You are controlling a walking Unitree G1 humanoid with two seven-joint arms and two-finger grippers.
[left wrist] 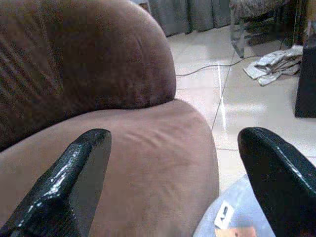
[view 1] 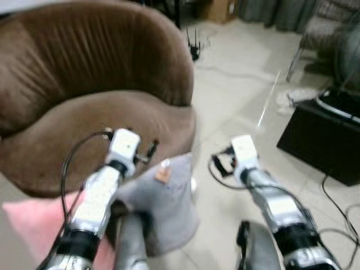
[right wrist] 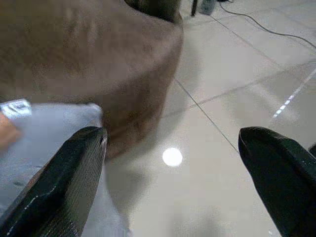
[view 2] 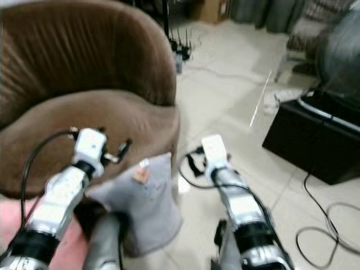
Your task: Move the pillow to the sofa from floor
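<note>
Two released claws, left claw (left wrist: 173, 182) and right claw (right wrist: 170, 185), flanking grey pillow (view 1: 160, 202) beside brown sofa (view 1: 101, 112); risk of pillow slipping floorward from an off-centre pinch.

Showing: one brown sofa (view 1: 84, 101), two pillows (one grey pillow (view 1: 166, 202), one pink pillow (view 1: 34, 222)), two grippers, one black box (view 1: 323, 140), one router (view 1: 194, 48).

Head views look down at the sofa (view 1: 84, 107); both wrist views face it close.
</note>
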